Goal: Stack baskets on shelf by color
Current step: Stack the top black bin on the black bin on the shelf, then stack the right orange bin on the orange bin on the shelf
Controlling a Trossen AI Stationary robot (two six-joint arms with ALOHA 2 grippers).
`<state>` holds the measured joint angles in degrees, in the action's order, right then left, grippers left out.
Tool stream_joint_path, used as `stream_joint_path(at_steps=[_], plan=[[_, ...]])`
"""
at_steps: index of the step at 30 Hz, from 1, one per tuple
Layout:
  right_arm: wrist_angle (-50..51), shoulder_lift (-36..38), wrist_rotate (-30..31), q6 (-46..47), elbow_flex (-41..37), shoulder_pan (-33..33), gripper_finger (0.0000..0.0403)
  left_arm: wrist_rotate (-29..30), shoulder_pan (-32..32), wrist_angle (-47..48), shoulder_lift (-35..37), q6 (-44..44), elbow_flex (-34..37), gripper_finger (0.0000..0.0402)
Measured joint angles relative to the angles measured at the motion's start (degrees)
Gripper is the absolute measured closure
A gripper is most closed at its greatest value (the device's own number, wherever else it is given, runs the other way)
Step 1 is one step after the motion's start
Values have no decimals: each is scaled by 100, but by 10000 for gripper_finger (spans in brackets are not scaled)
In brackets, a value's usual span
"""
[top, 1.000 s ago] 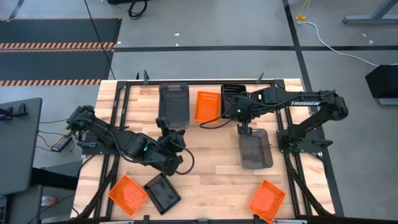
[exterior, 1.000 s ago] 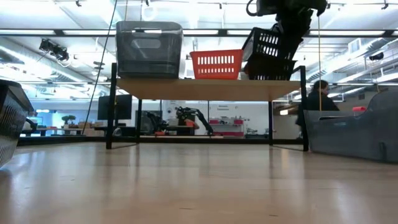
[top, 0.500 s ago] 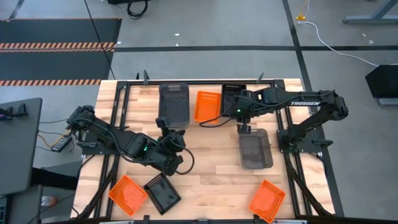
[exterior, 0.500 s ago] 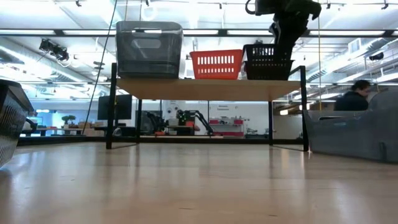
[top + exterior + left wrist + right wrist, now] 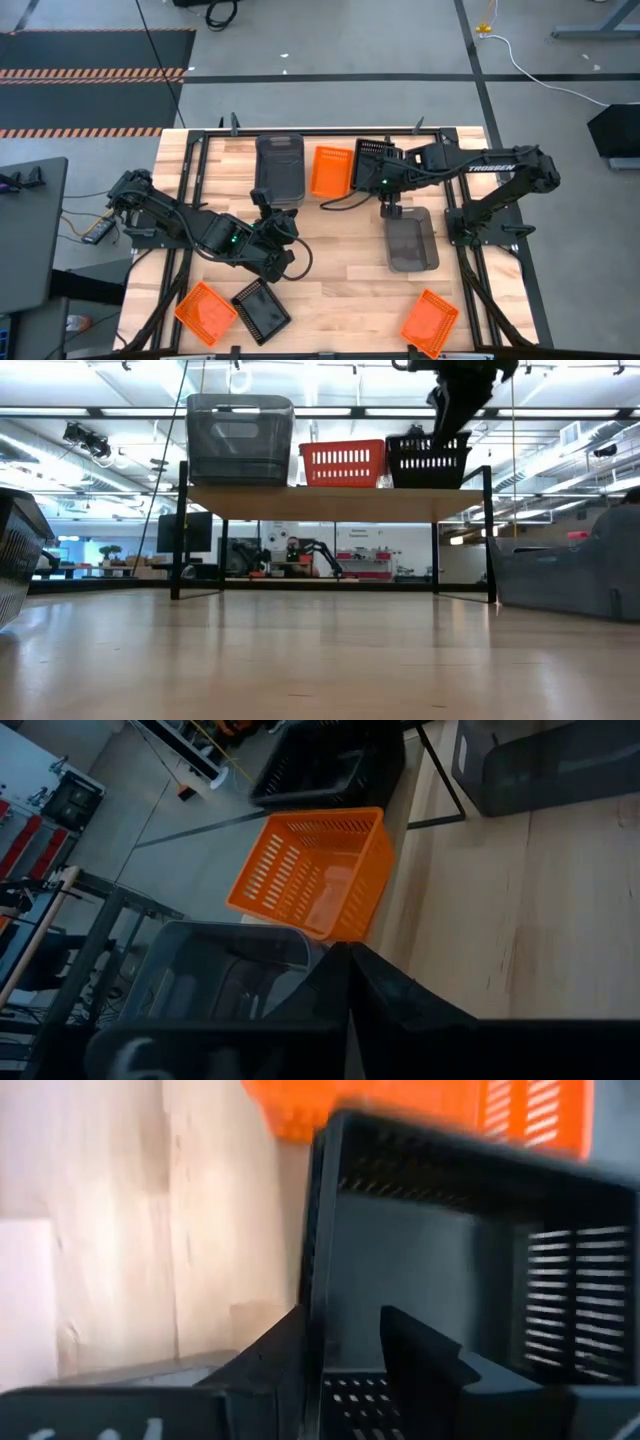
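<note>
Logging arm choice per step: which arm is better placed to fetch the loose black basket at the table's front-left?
Left, probably. The left end effector hovers just behind the black basket, while the right end effector is across the table, astride the wall of the black shelf basket.

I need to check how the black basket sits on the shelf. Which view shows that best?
The low view: the black basket sits level on the shelf, beside the orange one. The high view shows its top; the right wrist view shows its rim between the right end effector's fingers.
</note>
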<state>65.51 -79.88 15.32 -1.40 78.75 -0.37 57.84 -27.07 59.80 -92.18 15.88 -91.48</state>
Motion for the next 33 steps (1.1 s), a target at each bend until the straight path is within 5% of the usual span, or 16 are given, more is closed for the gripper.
stream_joint_path(at_steps=[7,16,26,33], plan=[[-41,2,-37,335,465,350,270,0,0,0,0,1,0,382],[-28,-83,-1640,1927,502,976,270,0,0,-1,0,25,0,388],[991,-81,-2093,4415,-88,2293,270,-2,0,-11,0,56,2,380],[131,-81,-2490,5802,-958,3178,270,-127,0,-6,0,240,2,387]])
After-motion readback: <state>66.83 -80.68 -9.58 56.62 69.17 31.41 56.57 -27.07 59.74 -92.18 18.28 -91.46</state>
